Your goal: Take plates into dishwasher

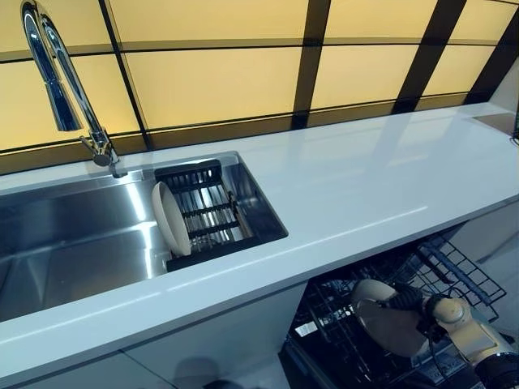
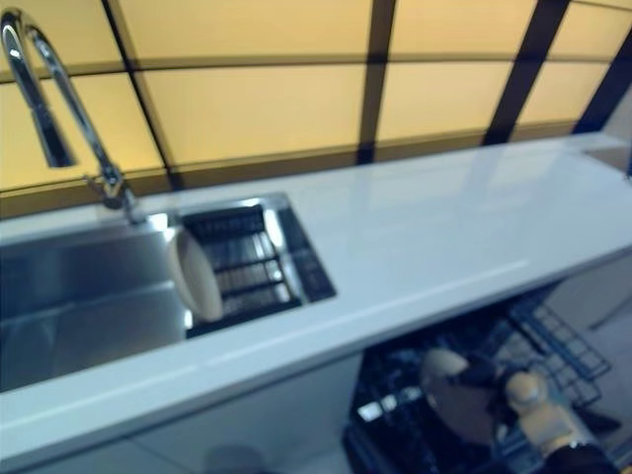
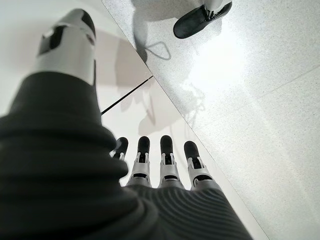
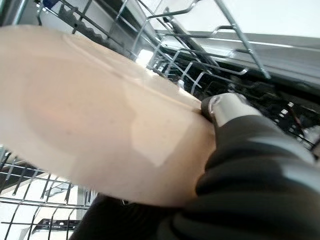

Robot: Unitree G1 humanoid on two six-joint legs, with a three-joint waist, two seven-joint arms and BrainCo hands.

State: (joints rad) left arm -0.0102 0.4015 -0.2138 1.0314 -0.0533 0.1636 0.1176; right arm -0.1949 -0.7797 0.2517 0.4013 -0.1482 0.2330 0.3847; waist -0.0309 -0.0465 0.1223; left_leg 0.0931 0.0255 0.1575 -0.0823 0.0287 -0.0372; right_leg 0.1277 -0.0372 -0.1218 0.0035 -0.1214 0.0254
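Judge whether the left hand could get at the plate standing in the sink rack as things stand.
Probably yes: the plate stands upright and uncovered at the rack's edge. The left hand hangs open and empty by the floor, so it must first rise.

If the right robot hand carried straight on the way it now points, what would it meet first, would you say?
Most likely the wire tines of the dishwasher rack. The right robot hand grips a plate and points down into the rack, and the plate's edge would probably touch first, though depth is hard to judge.
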